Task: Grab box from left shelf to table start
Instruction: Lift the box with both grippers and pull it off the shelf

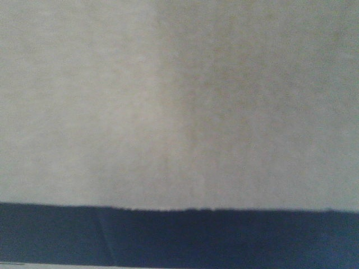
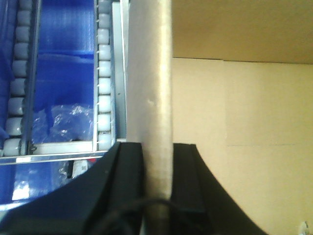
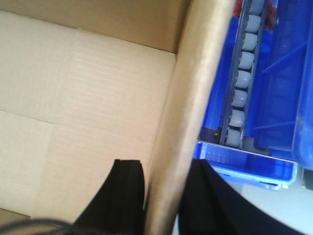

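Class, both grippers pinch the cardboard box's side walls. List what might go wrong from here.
1. The left gripper and right gripper each clamp only a thin wall of the box; it may bend or slip.
2. Roller rails and a blue bin sit close beside; the box might snag them.

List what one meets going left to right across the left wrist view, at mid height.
A row of grey rollers → blue bin → second row of rollers → box wall, clamped low down by the left tool → the box's pale inner floor.
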Controlling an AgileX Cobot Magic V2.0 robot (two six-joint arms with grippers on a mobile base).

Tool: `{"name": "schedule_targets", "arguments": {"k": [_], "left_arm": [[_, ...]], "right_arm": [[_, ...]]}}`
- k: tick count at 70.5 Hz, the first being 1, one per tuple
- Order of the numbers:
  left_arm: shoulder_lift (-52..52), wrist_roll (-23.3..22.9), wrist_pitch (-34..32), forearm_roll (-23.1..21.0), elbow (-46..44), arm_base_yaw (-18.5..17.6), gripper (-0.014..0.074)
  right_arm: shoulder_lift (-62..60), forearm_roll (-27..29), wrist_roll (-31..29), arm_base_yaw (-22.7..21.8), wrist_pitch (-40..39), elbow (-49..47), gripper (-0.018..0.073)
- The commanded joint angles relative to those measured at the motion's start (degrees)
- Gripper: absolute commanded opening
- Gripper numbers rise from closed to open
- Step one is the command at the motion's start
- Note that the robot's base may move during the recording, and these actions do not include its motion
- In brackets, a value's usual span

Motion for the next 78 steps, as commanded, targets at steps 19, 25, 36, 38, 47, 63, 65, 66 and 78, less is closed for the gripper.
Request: {"name": "schedule_targets", "arguments": {"k": [19, 25, 36, 38, 47, 63, 65, 66, 78], "left_arm": [[-3.6, 1.9, -6.2, -13.0, -2.9, -0.6, -0.0097], [-3.6, 3.3, -7.2, -13.4, -3.5, -0.6, -0.0096], [-3.6, 4.5, -10.0, -15.5, -3.9, -0.6, -0.0096], [-3.6, 4.5, -10.3, -15.7, -3.9, -0.6, -0.0096], [-3.5, 4.5, -10.5, -16.9, -3.9, -0.6, -0.0096], [-3.5, 4.5, -10.5, -18.5, -3.9, -0.6, -0.0096], [-3.5, 4.5, -10.5, -18.5, -3.9, -0.6, -0.0097], [-3.5, 4.5, -10.5, -18.5, -3.9, -0.6, -0.0097], [-3.5, 4.5, -10.5, -18.5, -3.9, -0.6, -0.0097]], "right_arm": [[-3.8, 4.5, -3.8, 0.4, -9.3, -1.6, 0.007], [-3.8, 4.5, -5.8, 0.4, -12.1, -1.6, 0.007], [-3.8, 4.5, -6.7, 0.4, -14.5, -1.6, 0.007], [-3.8, 4.5, -6.7, 0.4, -14.6, -1.6, 0.007], [-3.8, 4.5, -6.7, 0.4, -15.8, -1.6, 0.007], [-3.8, 4.5, -6.7, 0.4, -18.2, -1.6, 0.007], [-3.8, 4.5, -6.7, 0.4, -18.3, -1.6, 0.007], [-3.8, 4.5, -6.7, 0.4, -18.3, -1.6, 0.007], [-3.8, 4.5, -6.7, 0.4, -18.3, -1.6, 0.007]]}}
